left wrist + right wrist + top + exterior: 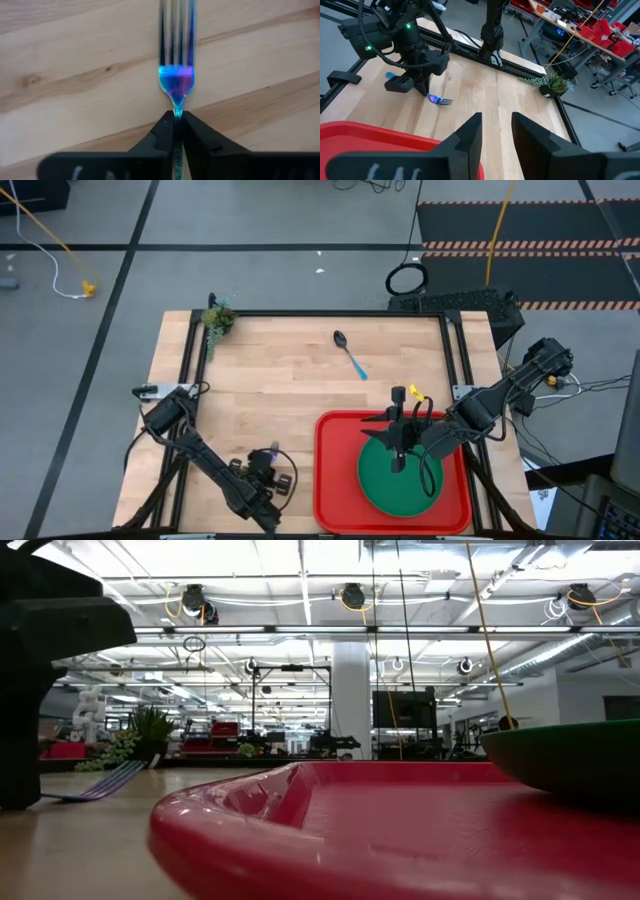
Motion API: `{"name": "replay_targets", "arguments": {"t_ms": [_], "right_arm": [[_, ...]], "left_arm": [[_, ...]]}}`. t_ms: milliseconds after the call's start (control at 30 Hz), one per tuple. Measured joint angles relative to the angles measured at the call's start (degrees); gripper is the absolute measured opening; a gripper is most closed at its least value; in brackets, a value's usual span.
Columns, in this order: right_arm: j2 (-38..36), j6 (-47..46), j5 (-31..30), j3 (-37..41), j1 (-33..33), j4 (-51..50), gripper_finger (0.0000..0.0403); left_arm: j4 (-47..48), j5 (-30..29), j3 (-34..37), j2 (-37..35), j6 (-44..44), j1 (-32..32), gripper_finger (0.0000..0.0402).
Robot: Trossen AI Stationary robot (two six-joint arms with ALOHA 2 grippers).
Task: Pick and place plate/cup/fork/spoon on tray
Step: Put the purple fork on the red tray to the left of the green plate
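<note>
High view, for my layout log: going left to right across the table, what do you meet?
Small plant → left gripper holding the fork → spoon → red tray with the green plate → right gripper.

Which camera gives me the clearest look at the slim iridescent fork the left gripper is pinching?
The left wrist view: the slim iridescent fork fills it, its neck clamped between the left gripper fingers, tines lying over the wooden table. The right wrist view shows it small beside the arm, the low view edge-on at far left, and the high view barely shows it.
</note>
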State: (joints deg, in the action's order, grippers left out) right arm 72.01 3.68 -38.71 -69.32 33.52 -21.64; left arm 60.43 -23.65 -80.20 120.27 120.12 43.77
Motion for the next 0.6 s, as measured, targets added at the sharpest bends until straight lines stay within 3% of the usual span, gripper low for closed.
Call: {"name": "replay_targets", "arguments": {"t_ms": [133,300,433,600], "right_arm": [[0.00,-0.66,0.01,0.00,0.02,-0.01,0.0100],[0.00,-1.29,0.01,0.00,0.02,-0.06,0.0100],[0.00,-1.22,0.01,0.00,0.02,-0.39,0.0100],[0.00,-1.03,0.01,0.00,0.02,-1.73,0.0100]], "left_arm": [[1.52,-0.51,0.00,-0.13,0.00,-0.07,0.0010],[3.42,-1.54,0.10,-2.14,-1.35,-0.32,0.0020],[3.89,-5.66,0.07,-6.60,-3.29,-0.41,0.0010],[3.98,-14.89,0.04,-12.24,-6.51,-0.58,0.0016]]}}
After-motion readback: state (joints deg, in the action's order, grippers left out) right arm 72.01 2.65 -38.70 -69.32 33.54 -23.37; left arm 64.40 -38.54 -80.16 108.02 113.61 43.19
